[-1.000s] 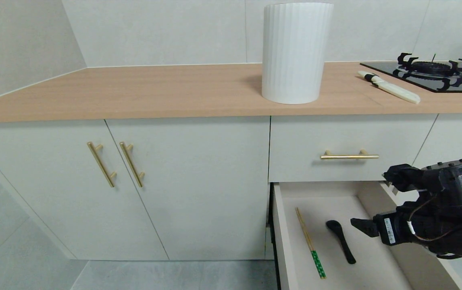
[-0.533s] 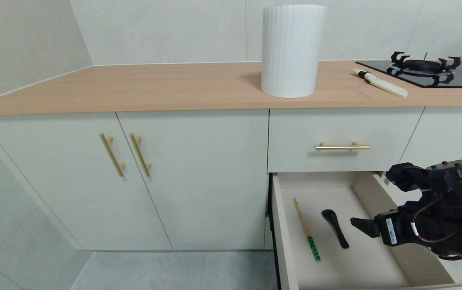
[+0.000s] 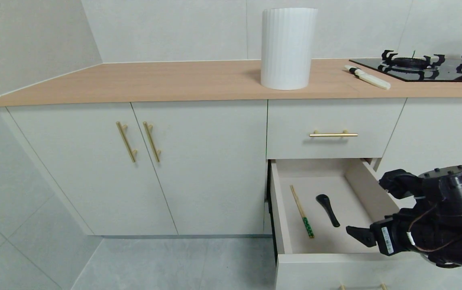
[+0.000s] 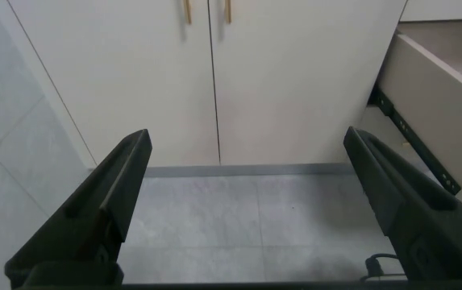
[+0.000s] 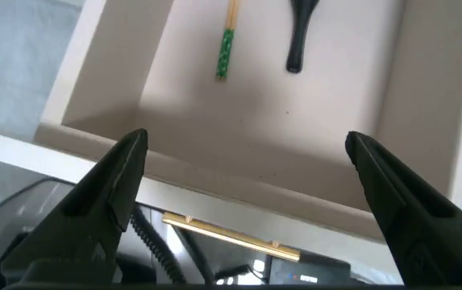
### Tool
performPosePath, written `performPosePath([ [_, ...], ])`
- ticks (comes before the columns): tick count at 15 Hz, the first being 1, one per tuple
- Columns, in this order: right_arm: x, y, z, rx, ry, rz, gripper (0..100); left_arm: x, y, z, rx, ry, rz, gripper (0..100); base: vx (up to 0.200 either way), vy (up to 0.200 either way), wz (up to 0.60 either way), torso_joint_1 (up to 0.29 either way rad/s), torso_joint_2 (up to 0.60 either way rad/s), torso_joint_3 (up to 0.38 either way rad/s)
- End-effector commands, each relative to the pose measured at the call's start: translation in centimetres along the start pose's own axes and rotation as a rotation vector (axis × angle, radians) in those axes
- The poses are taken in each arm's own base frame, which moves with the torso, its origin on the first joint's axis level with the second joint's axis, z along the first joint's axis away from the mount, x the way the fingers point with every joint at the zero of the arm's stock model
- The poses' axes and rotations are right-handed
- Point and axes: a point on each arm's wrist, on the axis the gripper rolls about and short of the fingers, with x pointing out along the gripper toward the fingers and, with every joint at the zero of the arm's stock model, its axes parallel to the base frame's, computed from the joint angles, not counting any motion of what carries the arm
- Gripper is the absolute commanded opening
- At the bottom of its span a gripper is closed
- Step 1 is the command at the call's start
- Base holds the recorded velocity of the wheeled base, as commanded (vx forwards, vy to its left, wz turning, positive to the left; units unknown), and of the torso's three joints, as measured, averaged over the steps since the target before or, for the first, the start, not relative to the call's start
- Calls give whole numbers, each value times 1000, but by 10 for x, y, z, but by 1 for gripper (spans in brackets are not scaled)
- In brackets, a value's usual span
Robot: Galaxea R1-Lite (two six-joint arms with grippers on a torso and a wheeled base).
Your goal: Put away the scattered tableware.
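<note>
Two chopsticks (image 5: 227,36) and spoon (image 5: 299,36) lie in drawer (image 5: 255,113) beyond wide-spread right fingers (image 5: 114,189); left fingers (image 4: 110,201) also wide.

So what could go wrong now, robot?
The knife lies out on the counter, so shutting the open drawer now might leave it behind. The open right gripper hangs close over the drawer's front and could bump it, jolting the chopsticks and spoon.
</note>
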Motion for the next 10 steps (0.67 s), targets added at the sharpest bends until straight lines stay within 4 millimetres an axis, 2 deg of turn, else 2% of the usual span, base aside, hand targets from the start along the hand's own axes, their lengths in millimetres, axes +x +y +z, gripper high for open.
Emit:
performPosePath([
  [1, -1, 9, -11, -53, 34, 37, 100, 0, 0, 0, 0, 0, 0, 100, 0, 0, 0, 0, 0, 0],
  [3, -3, 16, -27, -149, 80, 69, 100, 0, 0, 0, 0, 0, 0, 100, 0, 0, 0, 0, 0, 0],
  [10, -16, 32, -52, -286, 121, 177, 100, 0, 0, 0, 0, 0, 0, 100, 0, 0, 0, 0, 0, 0],
])
